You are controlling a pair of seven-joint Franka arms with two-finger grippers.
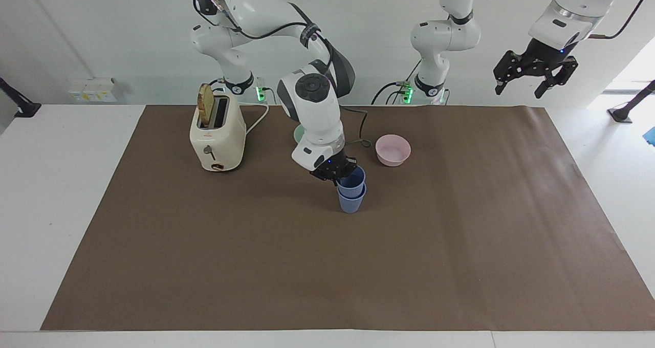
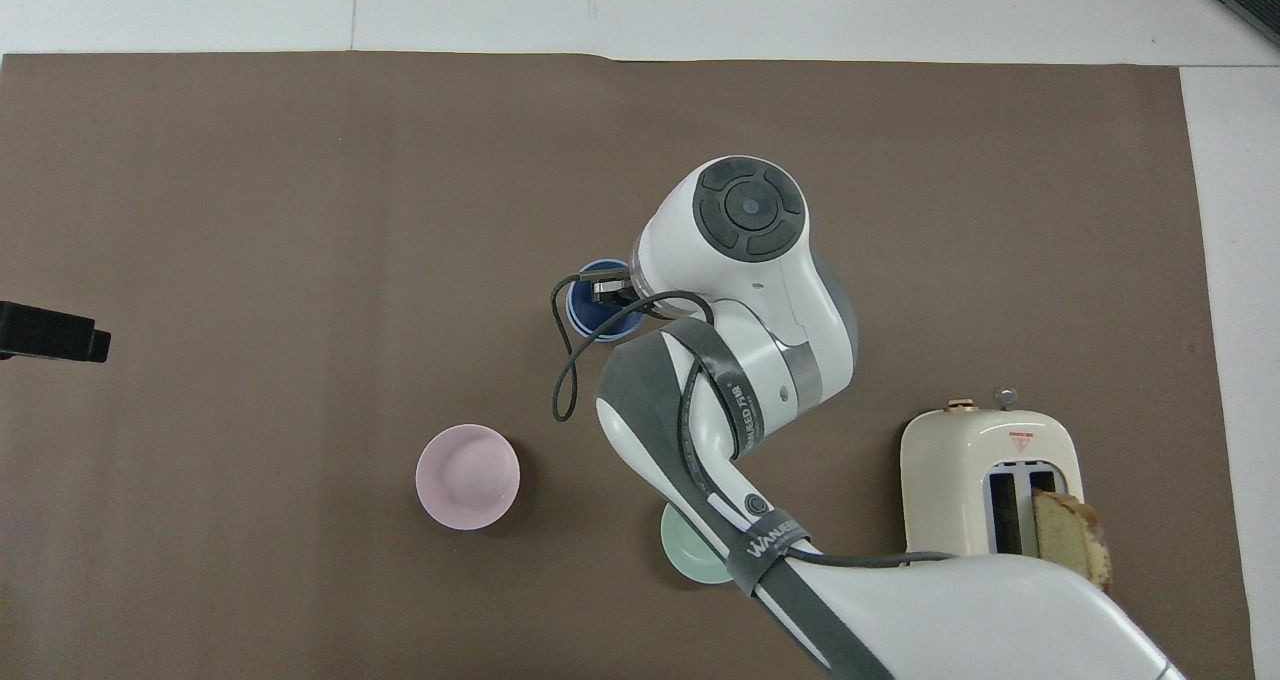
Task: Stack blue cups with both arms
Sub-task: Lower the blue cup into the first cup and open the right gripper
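Two blue cups stand nested near the middle of the brown mat. The lower blue cup (image 1: pixel 351 202) rests on the mat. The upper blue cup (image 1: pixel 352 179) sits well down inside it, a little tilted. My right gripper (image 1: pixel 339 173) is shut on the upper cup's rim, on the side toward the toaster. In the overhead view the right arm hides only part of the cups; most of their rims, the upper cup's inside and the right gripper (image 2: pixel 606 290) show. My left gripper (image 1: pixel 533 74) is open and empty, raised high over the left arm's end of the table; its tip shows in the overhead view (image 2: pixel 50 330).
A pink bowl (image 1: pixel 393 150) sits beside the cups, nearer to the robots. A green bowl (image 2: pixel 692 556) lies partly under the right arm. A cream toaster (image 1: pixel 217 135) with a slice of toast stands toward the right arm's end.
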